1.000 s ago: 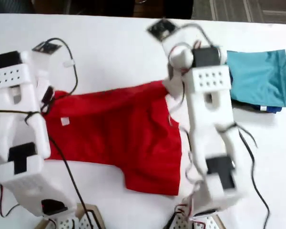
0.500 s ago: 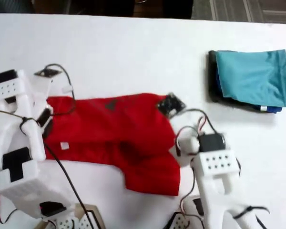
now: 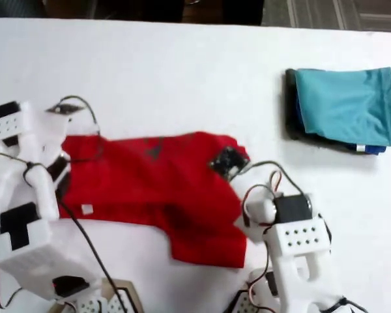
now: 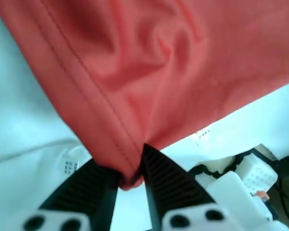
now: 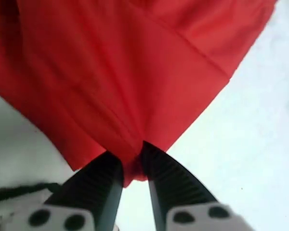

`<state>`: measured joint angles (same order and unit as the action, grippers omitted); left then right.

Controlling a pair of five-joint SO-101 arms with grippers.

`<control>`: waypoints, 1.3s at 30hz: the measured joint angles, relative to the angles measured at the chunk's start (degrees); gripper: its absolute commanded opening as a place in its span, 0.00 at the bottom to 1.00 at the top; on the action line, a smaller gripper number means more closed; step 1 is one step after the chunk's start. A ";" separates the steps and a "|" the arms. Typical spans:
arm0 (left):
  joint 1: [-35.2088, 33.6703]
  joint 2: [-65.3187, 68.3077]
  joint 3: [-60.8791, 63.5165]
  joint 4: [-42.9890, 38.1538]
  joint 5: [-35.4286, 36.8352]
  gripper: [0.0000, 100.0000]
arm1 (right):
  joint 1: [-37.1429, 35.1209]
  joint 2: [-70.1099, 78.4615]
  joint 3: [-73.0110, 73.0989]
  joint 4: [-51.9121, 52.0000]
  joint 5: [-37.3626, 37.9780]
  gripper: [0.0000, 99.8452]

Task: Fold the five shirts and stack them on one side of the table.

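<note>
A: Where was the red shirt [image 3: 150, 189]?

B: Spread across the middle of the white table [image 3: 182, 72], between the two arms. It was rumpled, with one part reaching toward the near edge. A small white tag [image 3: 86, 209] showed close to its left end.

A: And the left claw?

B: The left gripper [image 4: 130, 175] was at that left end, pinched nearly closed on a stitched hem. A nub of red cloth stuck out between its black ribbed fingers [image 4: 166, 175].

A: The right one?

B: Much the same. The right gripper [image 5: 133, 166] was clamped on an edge at the shirt's right side, cloth bunched between its fingers [image 5: 103, 180] and the rest of the fabric fanning away over the table.

A: What about the other shirts?

B: A stack of folded shirts [image 3: 344, 107] sat at the far right of the table, well apart from the red one. A teal shirt [image 3: 348, 98] lay on top, with a blue edge and something dark under it (how many were beneath I couldn't tell).
</note>
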<state>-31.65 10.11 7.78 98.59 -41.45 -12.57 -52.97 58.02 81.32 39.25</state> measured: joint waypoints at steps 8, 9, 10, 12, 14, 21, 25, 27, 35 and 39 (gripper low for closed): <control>-3.16 -0.09 2.55 0.18 -3.08 0.02 | 0.00 0.00 0.53 2.64 7.30 0.02; -3.08 -0.09 3.16 0.00 -3.08 0.02 | 0.00 0.00 1.58 2.37 8.18 0.02; -2.99 -0.09 3.96 -0.53 -3.08 0.02 | 0.00 0.00 2.90 1.85 8.88 0.02; -2.64 -0.09 5.89 -2.37 -3.08 0.02 | 0.00 0.00 6.51 -0.97 9.85 0.02; -2.11 -0.09 7.47 -4.31 -3.08 0.02 | 0.00 0.00 9.49 -3.43 10.20 0.02; -2.02 -0.09 8.00 -6.07 -3.08 0.15 | -1.76 -0.09 12.40 -7.82 10.55 0.17; -2.02 -0.09 7.82 -6.07 -3.08 0.21 | -4.66 -0.09 12.48 -7.82 10.55 0.22; -2.02 -0.09 5.89 -5.71 -3.08 0.21 | -6.68 -0.09 12.04 -7.74 10.55 0.22; -2.02 -0.09 -14.51 1.67 -3.08 0.19 | -10.99 0.00 -4.75 1.14 10.55 0.22; -1.67 -0.09 -19.60 2.11 -0.70 0.01 | -11.08 0.00 -16.00 2.11 8.44 0.15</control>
<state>-33.32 10.02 -11.82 100.70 -42.15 -23.65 -52.97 42.02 83.43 47.69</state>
